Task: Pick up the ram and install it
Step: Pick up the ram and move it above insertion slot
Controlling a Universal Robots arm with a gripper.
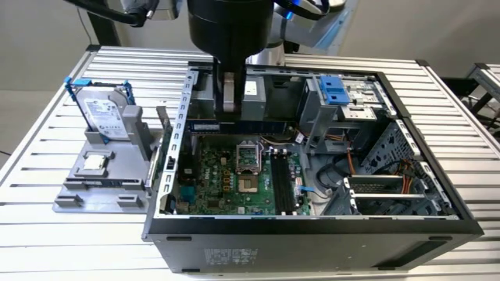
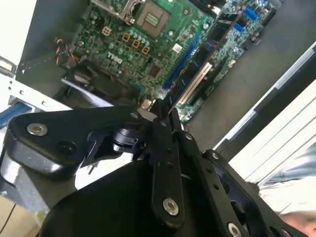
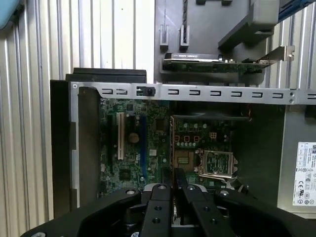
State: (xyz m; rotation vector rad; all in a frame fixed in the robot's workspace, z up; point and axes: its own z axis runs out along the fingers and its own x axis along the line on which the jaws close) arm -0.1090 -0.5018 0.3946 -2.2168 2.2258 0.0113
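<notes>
Farthest to the exterior view's left, a gray stand (image 1: 78, 193) on the table (image 1: 47, 246) carries a hard drive (image 1: 102, 111) (upright, blue-framed) and a chip (image 1: 95, 163). Next comes the open case (image 1: 312, 240), with the motherboard (image 1: 226, 175) on its floor. Above the board's far edge the gripper (image 1: 229, 114) is clamped on the ram (image 1: 262, 124), which hangs level, apart from the slots (image 1: 283, 181). In the first wrist view the fingers (image 3: 159, 207) press together on the ram's thin edge.
</notes>
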